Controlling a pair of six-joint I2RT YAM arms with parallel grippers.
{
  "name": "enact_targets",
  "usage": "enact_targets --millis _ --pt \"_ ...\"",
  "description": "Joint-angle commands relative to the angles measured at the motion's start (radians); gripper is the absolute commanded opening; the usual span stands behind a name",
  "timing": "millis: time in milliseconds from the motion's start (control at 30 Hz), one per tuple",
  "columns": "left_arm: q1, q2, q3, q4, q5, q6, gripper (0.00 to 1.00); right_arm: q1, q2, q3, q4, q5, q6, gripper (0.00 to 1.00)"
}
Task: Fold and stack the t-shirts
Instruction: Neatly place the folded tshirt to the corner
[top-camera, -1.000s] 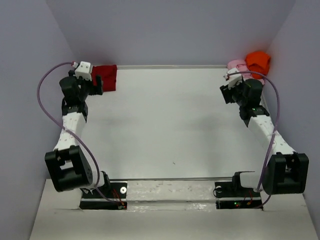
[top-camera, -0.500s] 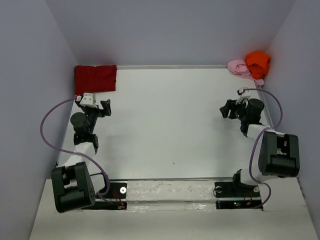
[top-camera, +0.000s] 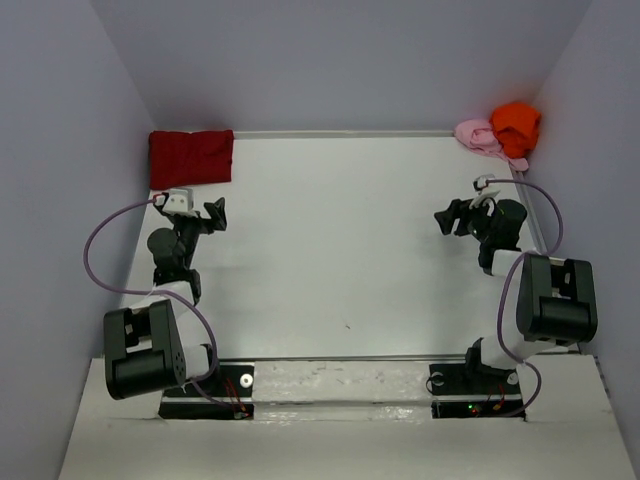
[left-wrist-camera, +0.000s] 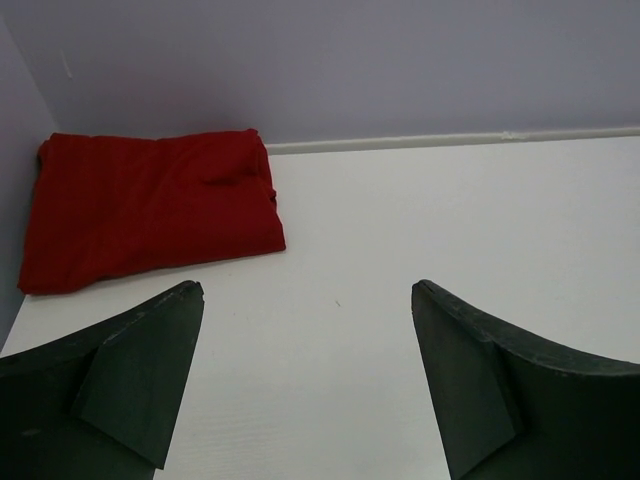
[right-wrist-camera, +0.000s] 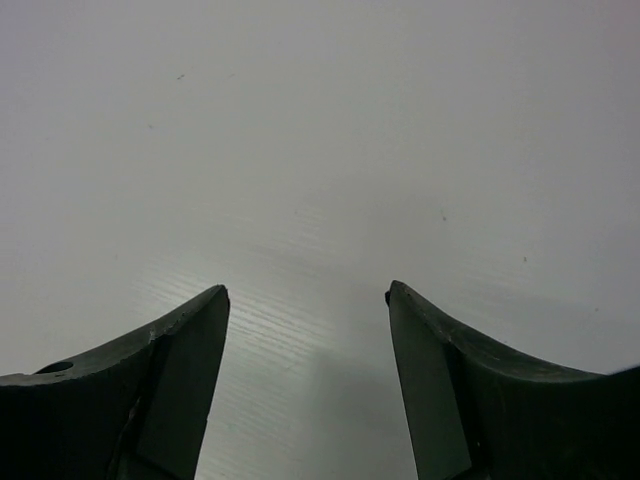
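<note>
A dark red t-shirt (top-camera: 191, 157) lies folded in the table's far left corner; it also shows in the left wrist view (left-wrist-camera: 150, 205). A bright orange t-shirt (top-camera: 516, 122) and a pale pink t-shirt (top-camera: 474, 133) lie crumpled together in the far right corner. My left gripper (top-camera: 213, 214) is open and empty, pulled back a little in front of the red shirt, with bare table between its fingers (left-wrist-camera: 130, 370). My right gripper (top-camera: 448, 216) is open and empty, in front of and apart from the pink and orange shirts, over bare white table (right-wrist-camera: 320, 150).
Lilac walls (top-camera: 340, 60) close in the white table (top-camera: 340, 250) on the back, left and right. Both arms are folded back along the table's side edges. A metal rail (top-camera: 340, 358) runs along the near edge by the arm bases.
Both arms have pulled back from the far corners toward the near side. The left gripper let go of the red shirt, which now lies folded in the corner. Over the last half second little moved.
</note>
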Motion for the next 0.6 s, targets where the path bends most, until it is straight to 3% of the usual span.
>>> enact_targets --millis 0,133,300,400,567 --pt "-0.018 -0.048 0.0 0.032 0.0 0.072 0.95 0.011 -0.008 0.009 0.065 -0.08 -0.051 0.71" --pt "-0.023 -0.048 -0.012 0.077 -0.036 0.048 0.95 0.011 -0.005 -0.002 0.093 -0.074 -0.042 0.72" --pt "-0.044 -0.053 -0.019 0.089 -0.092 0.048 0.96 0.011 -0.02 -0.025 0.128 0.079 0.007 0.72" --pt "-0.062 -0.071 -0.036 0.091 -0.089 0.077 0.96 0.02 -0.071 -0.028 0.058 0.104 -0.017 0.73" --pt "-0.092 -0.079 -0.039 0.083 -0.086 0.117 0.96 0.02 -0.149 -0.141 0.172 0.129 -0.037 0.75"
